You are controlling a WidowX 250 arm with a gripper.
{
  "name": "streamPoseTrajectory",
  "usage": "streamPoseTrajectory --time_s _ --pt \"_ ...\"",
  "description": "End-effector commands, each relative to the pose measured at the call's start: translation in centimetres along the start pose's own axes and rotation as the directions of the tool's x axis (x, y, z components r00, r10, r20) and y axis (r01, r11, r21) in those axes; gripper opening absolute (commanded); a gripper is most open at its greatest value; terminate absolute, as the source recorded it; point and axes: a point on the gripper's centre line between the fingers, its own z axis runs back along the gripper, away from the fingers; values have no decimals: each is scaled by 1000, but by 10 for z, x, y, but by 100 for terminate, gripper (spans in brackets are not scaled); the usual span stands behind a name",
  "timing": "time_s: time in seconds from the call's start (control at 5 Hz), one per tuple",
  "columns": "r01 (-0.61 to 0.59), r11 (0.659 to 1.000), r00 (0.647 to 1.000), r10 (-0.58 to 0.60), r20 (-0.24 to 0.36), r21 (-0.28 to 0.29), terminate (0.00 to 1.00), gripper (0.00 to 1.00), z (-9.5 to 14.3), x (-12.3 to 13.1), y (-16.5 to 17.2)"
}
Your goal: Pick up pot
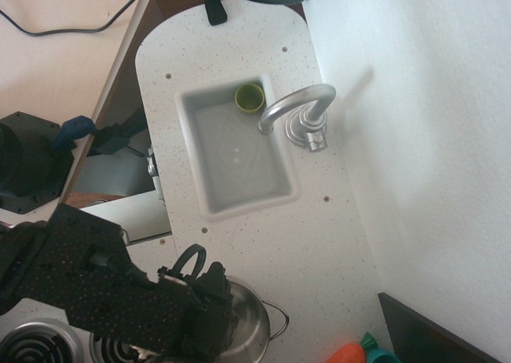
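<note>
Gripper: black gripper [209, 315] sits low over the left part of the pot, its body hiding the fingertips from me; I cannot tell whether the jaws are spread or pressed together, or whether they touch the pot.
Arm: I see the speckled black arm [80, 275] reaching in from the lower left edge, with a cable loop [188, 261] arching just above the gripper.
Pot: shiny steel pot [249, 323] stands at the bottom of the counter, partly under the gripper, one thin wire handle [276, 317] sticking out to its right.
Stove: coil burners [32, 345] show at the bottom left, just beside the pot.
Sink: white basin [239, 151] lies mid-counter, well apart from the pot.
Cup: olive-green cup [249, 97] sits in the sink's far corner.
Faucet: silver faucet [297, 112] curves over the basin's right rim.
Toy: orange carrot [358, 353] lies at the bottom edge, right of the pot.
</note>
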Motion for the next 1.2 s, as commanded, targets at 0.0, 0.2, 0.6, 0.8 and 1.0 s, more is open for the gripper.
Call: streamPoseTrajectory --time_s 0.0,0.2,0.6,0.8,1.0 --pt "0 1000 1000 0 0 0 0 100 0 0 0" --pt "-123 988 992 125 -17 96 0 100 -4 -3 16" --pt "-164 978 985 170 -30 129 0 100 -10 -5 24" --pt "-169 976 978 184 -100 136 0 100 -35 -14 33" --pt "-166 973 962 195 -190 159 0 100 -69 -24 45"
